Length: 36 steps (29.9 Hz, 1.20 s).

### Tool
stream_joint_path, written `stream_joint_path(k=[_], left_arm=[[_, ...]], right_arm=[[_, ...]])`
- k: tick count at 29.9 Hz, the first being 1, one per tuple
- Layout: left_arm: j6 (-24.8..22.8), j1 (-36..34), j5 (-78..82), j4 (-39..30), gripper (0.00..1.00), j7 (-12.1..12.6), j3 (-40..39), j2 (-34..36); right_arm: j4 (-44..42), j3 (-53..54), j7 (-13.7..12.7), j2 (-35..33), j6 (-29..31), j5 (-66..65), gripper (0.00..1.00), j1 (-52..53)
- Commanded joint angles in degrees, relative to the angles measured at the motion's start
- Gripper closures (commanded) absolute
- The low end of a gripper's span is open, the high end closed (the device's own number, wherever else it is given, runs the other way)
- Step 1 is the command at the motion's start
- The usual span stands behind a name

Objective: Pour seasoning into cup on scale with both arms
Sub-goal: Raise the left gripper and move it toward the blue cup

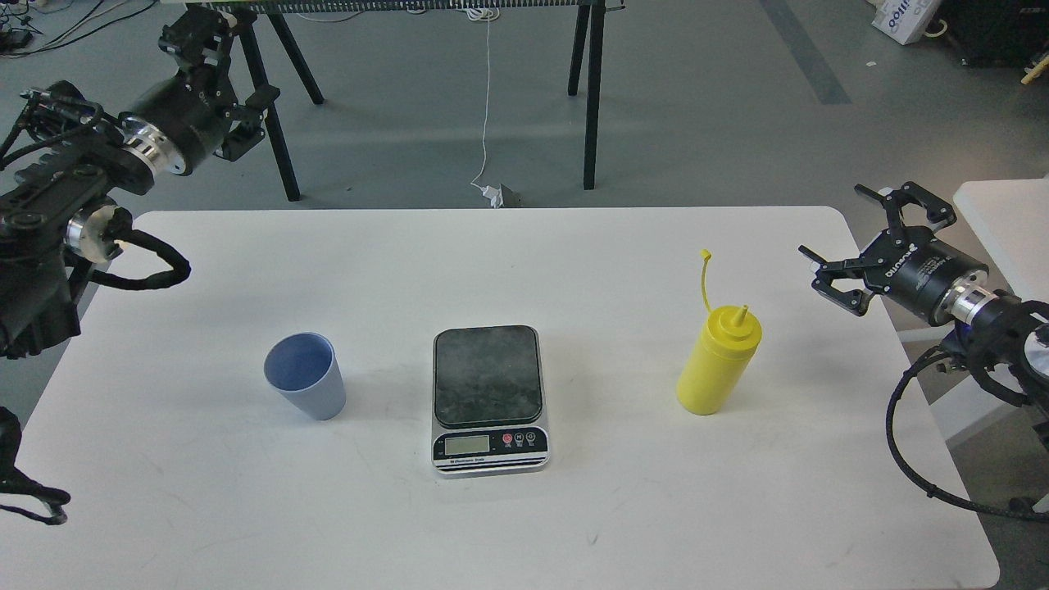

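On the white table (574, 262) the silver scale (489, 398) lies in the middle, its dark plate bare. The light-blue cup (305, 374) stands upright left of the scale, not on it. The yellow seasoning bottle (719, 357) stands upright to the right, cap off and hanging on its strap. My left gripper (215, 75) is raised beyond the table's far left corner, open and holding nothing. My right gripper (860, 242) hovers at the table's right edge, open and empty, about a hand's width right of the bottle.
Black trestle legs (592, 90) and a white cable (485, 123) stand on the grey floor behind the table. A second white table (1004, 221) sits at the right edge, close behind my right arm.
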Motion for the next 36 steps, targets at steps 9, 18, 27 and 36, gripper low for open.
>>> stream_joint_path(k=[9, 18, 27, 36], left_arm=[[0.00, 0.44, -0.14, -0.06, 0.00, -0.01, -0.02, 1.48], [0.00, 1.23, 0.82, 0.03, 0.00, -0.01, 0.24, 1.66], [0.00, -3.68, 31.78, 1.79, 0.00, -0.01, 8.05, 9.92], [0.00, -7.03, 79.10, -15.48, 0.01, -0.01, 11.93, 16.23]], right_arm=[[-0.02, 0.09, 0.00, 0.01, 0.00, 0.00, 0.04, -0.07], [0.16, 0.18, 0.09, 0.19, 0.00, 0.08, 0.04, -0.16], [0.42, 0.88, 0.09, 0.19, 0.00, 0.08, 0.04, -0.34], [0.42, 0.36, 0.09, 0.10, 0.00, 0.08, 0.04, -0.07]])
